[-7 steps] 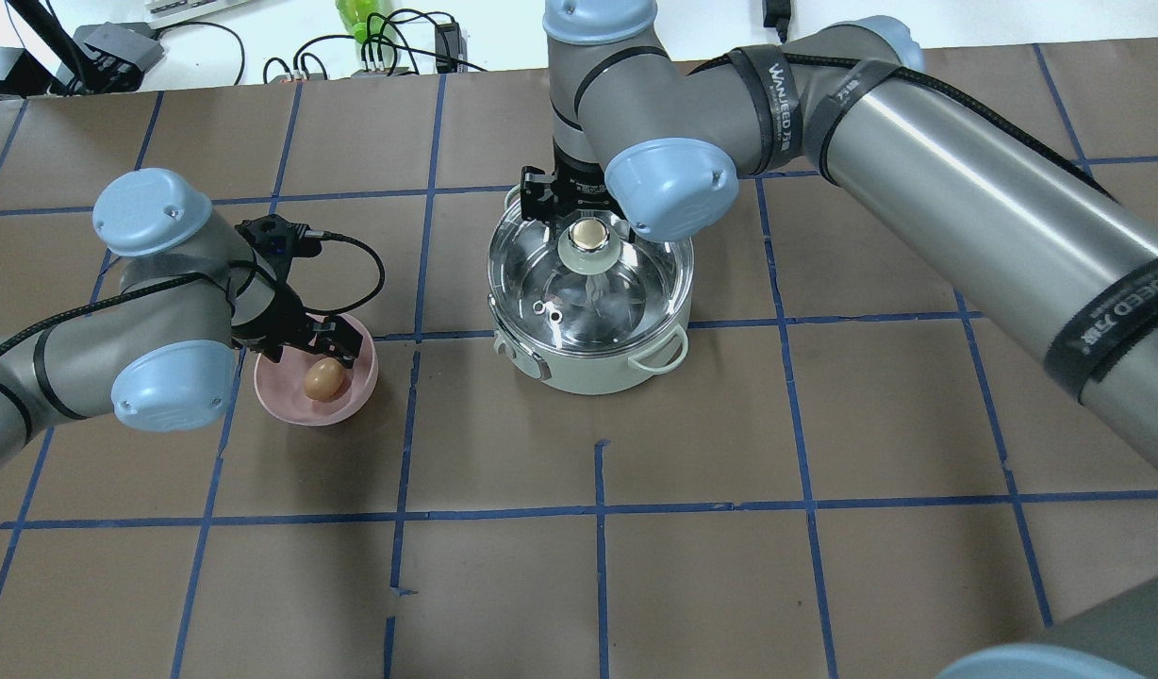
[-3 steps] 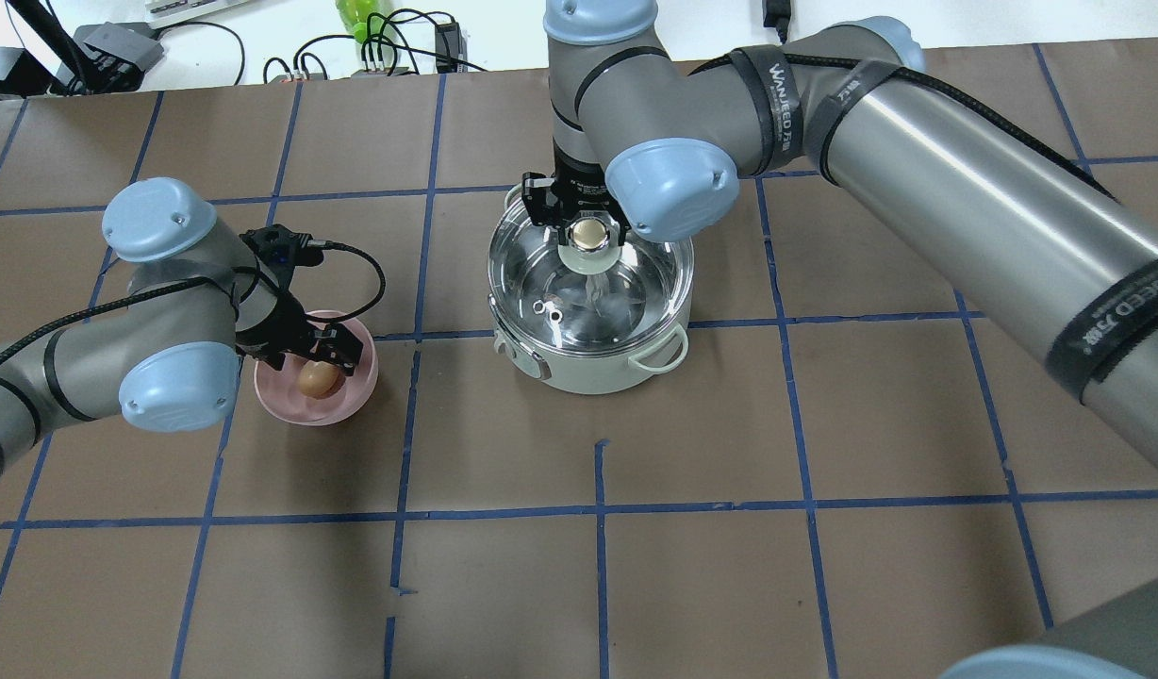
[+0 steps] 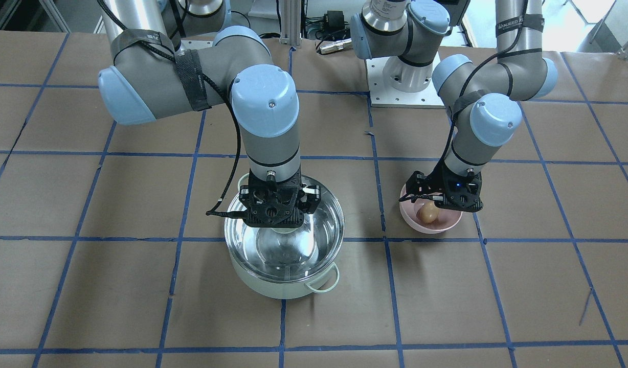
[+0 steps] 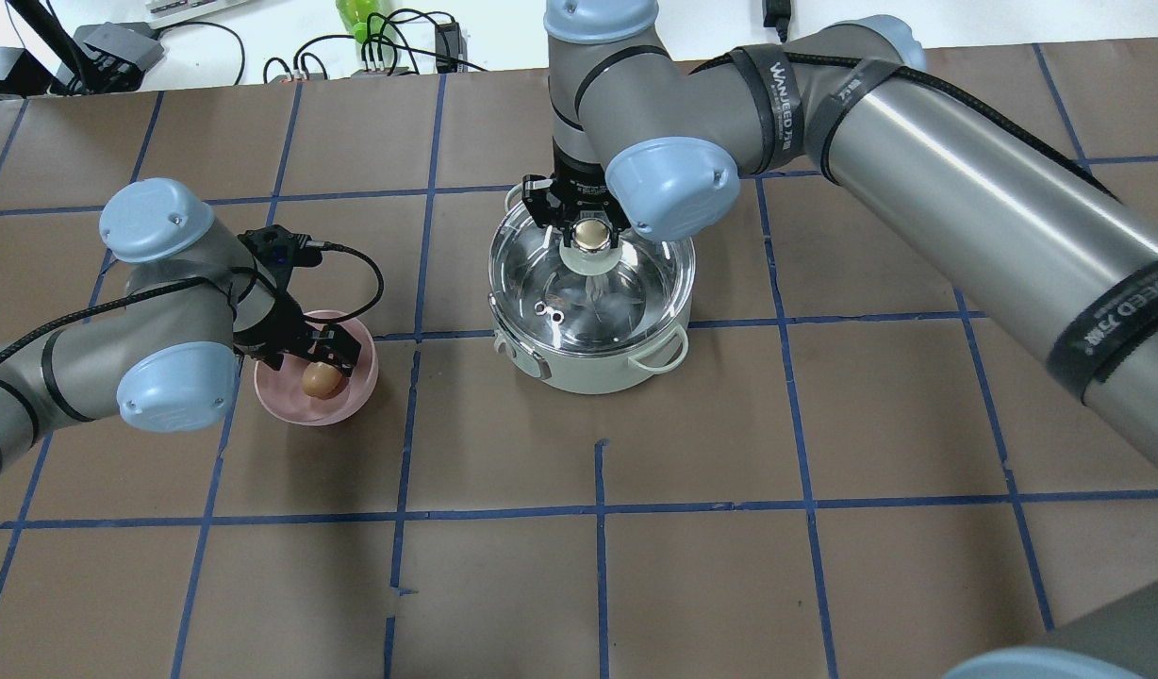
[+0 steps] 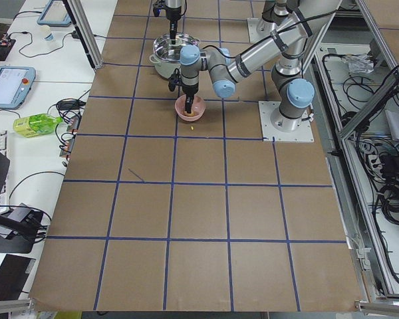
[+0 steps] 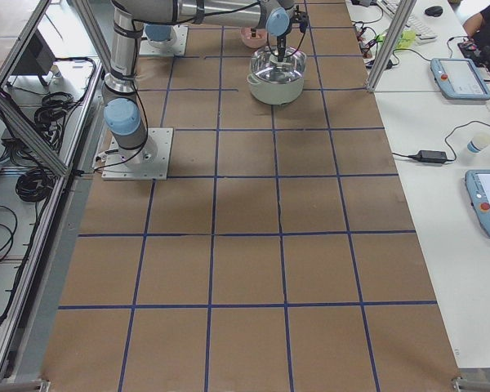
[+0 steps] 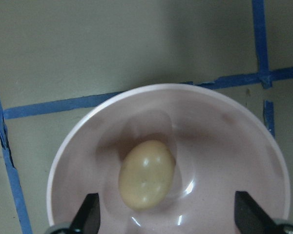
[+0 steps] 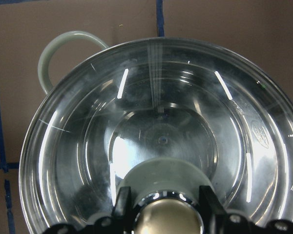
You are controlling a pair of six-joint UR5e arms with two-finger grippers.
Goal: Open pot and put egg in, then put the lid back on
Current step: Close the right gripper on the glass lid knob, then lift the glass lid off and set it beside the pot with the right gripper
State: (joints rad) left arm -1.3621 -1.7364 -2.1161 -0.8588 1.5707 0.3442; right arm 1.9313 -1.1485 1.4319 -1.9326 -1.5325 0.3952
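The mint-green pot (image 4: 588, 372) stands mid-table with the clear glass lid (image 4: 626, 292) on it. My right gripper (image 4: 589, 226) is low over the lid, closed on the cream knob (image 4: 590, 233); the right wrist view shows the fingers (image 8: 123, 204) close beside the knob (image 8: 168, 222). The tan egg (image 4: 321, 378) lies in a pink bowl (image 4: 287, 404) to the pot's left. My left gripper (image 4: 319, 356) hangs open just above the egg (image 7: 146, 174), its fingertips (image 7: 90, 212) apart on either side.
The table is brown paper with blue tape grid lines. Cables, a green bottle (image 4: 357, 19) and small devices lie beyond the far edge. The right arm's elbow and forearm (image 4: 918, 170) stretch across the right half above the table.
The right gripper has closed on the lid's knob. The left gripper has shifted slightly and come lower over the egg.
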